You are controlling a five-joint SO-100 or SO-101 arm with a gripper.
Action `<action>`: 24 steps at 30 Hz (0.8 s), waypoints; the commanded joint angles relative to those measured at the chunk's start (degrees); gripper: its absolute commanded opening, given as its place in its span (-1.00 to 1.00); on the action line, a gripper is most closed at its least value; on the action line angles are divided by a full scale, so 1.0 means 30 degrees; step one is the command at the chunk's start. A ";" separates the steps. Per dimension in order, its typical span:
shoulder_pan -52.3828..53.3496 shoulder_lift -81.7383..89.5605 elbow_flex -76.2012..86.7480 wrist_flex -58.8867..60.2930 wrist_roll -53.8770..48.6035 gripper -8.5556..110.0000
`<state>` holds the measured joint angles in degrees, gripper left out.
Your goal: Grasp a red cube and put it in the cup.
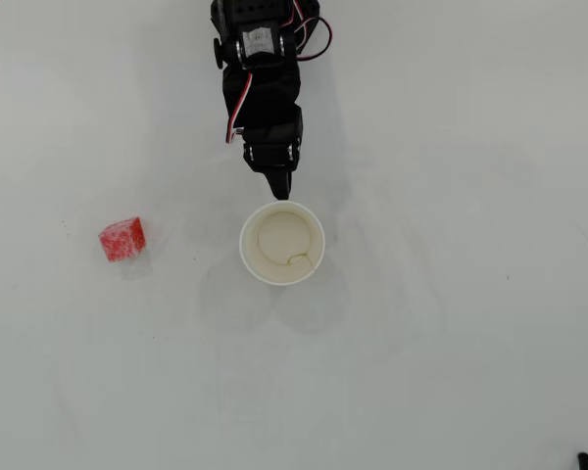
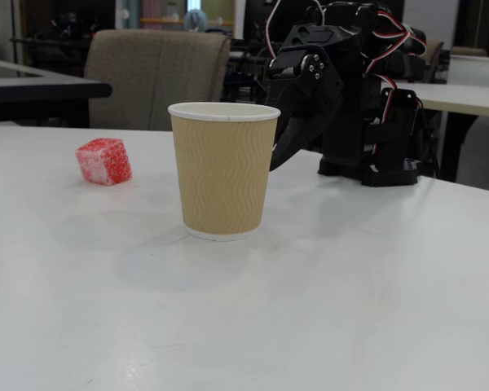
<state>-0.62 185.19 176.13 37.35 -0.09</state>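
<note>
Nearest the lens in the fixed view, the cup [image 2: 224, 169] stands upright on the white table [image 2: 326, 309], its tan ribbed wall filling the middle of the frame. Seen from above, it reads as a white ring with a cream, empty inside [image 1: 282, 243].

Behind it the black arm's gripper [image 1: 281, 191] hangs just off the cup's far rim, tip pointing down toward the rim in the overhead view. Its fingers appear drawn together to a single point with no gap visible and nothing held between them.

The cube [image 1: 122, 239] [image 2: 104, 160] sits on bare table well to the left of the cup in the overhead view, resting flat and turned slightly askew to the frame edges. In the fixed view it lies left of and behind the cup, red with a frosted white speckle. It is well apart from the gripper, with the cup's left side lying between the two.

Judging by its small size, the cube looks light and rigid enough to lift without strain. The frosted skin suggests a slightly rough face that should give the pads some purchase, though its rounded corners could let it twist. The sensible hold is across two opposite flat faces, near mid-height, with the fingers turned to match the cube's skew. The cup, light paper and empty, would likely tip if bumped.
</note>
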 commanded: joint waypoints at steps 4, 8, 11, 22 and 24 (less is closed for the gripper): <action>-0.0059 0.0352 0.1377 -0.0176 -0.0059 -0.85; -0.0029 0.0352 0.1377 -0.0176 -0.0059 -0.85; -0.0029 0.0352 0.1377 -0.0176 -0.0059 -0.85; 0.0850 0.0352 0.1377 -0.0146 -0.0088 -0.85; 0.1523 0.0352 0.1377 -0.0234 -0.0146 -0.85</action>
<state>1.67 185.19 176.13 37.35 -0.09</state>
